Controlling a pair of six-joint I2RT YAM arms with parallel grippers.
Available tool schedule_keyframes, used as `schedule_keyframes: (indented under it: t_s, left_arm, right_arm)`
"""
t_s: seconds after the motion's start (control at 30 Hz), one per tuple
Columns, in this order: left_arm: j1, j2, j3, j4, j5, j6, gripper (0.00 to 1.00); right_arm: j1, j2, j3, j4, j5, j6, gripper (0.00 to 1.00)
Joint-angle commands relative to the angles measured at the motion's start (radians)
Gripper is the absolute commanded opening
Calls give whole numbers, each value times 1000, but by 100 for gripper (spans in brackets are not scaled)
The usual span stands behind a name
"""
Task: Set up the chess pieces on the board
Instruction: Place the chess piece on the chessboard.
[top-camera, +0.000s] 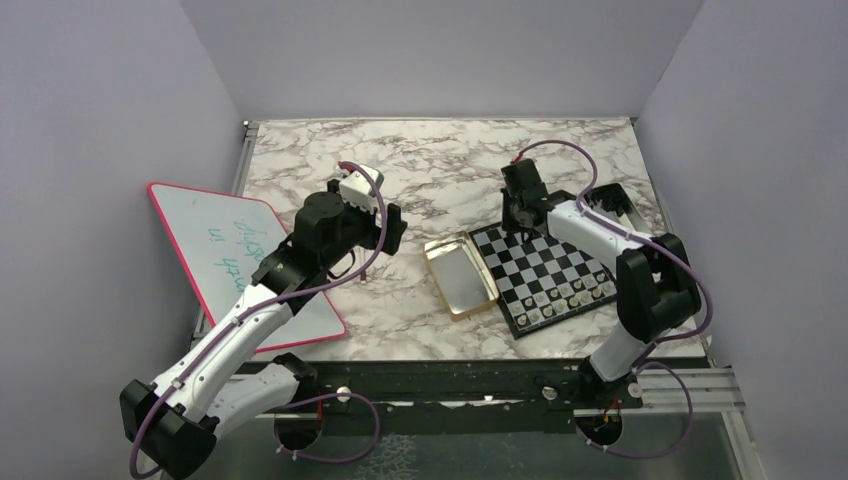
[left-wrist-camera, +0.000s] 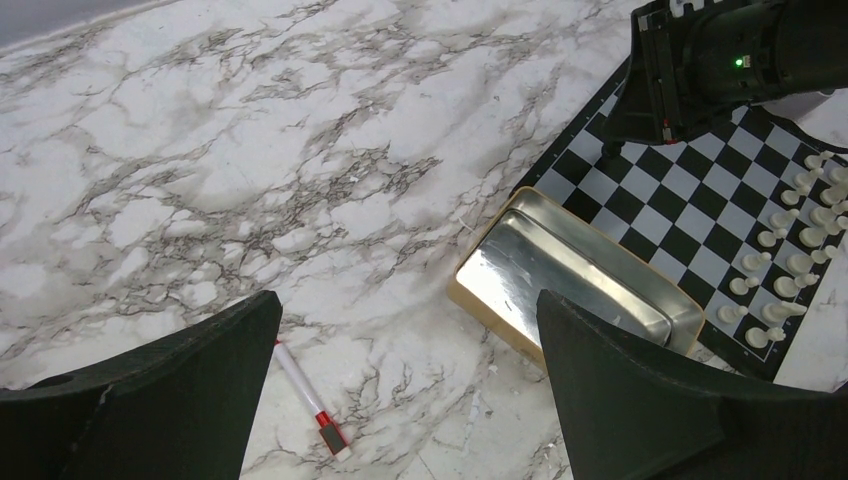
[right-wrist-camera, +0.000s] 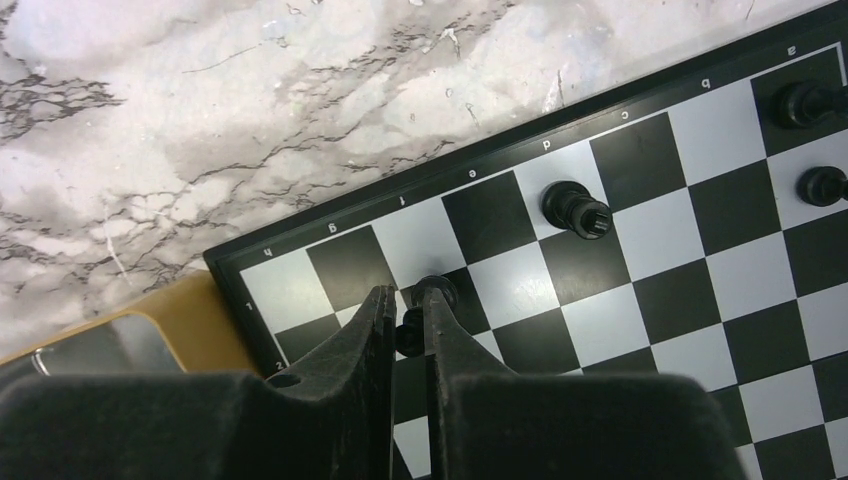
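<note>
Table (top-camera: 450, 160): marble top, all the gear on it.

Whiteboard (top-camera: 240, 250): on the left, partly under the left arm. Not part of the job.

Board (top-camera: 545, 265): right of centre, touching or just beside the tin. White pieces (left-wrist-camera: 790, 260) stand in two rows along its near edge. That side looks set, by my reading. The far, lettered edge is only started.

Tin (top-camera: 462, 275): open and shallow, with a bare shiny floor and nothing in it. Loose black chessmen show in a tray off the board, behind the right arm.

Right gripper (right-wrist-camera: 405, 300): low over the board's far corner, the one nearest the tin. Jaws are drawn nearly together with a black piece (right-wrist-camera: 437, 290) pinched between them, by the first two ranks. I cannot tell whether its base is seated on a square.

Left gripper (left-wrist-camera: 410, 400): hangs above bare table left of the tin, jaws at full spread, holding nothing.

Other black pieces: one (right-wrist-camera: 577, 208) on the back rank, two (right-wrist-camera: 805, 100) at the corner beyond.

Marker (left-wrist-camera: 310, 400): red-capped, lying on the table under the left gripper.

Step in hand, as I judge it: filling the black side, one piece at a time.

Next move calls for centring the piece on its square, a small release, and a straight lift clear of neighbours. A sideways drag would tip it.
</note>
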Motion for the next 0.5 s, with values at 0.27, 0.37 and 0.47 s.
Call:
schedule_keyframes:
  t_s: [0.27,0.37,0.47]
  left_arm:
    - [2,-6,-9,14,0,10,99]
    - [2,-6,-10,13,-3,11,99]
    - [2,-6,-10,14,-6,12,99]
  right_arm:
    - [-45,46,25,66,45,38,15]
    - [-56,38,19,79,49,31,15]
    - [-68,38,22,86,47,24,15]
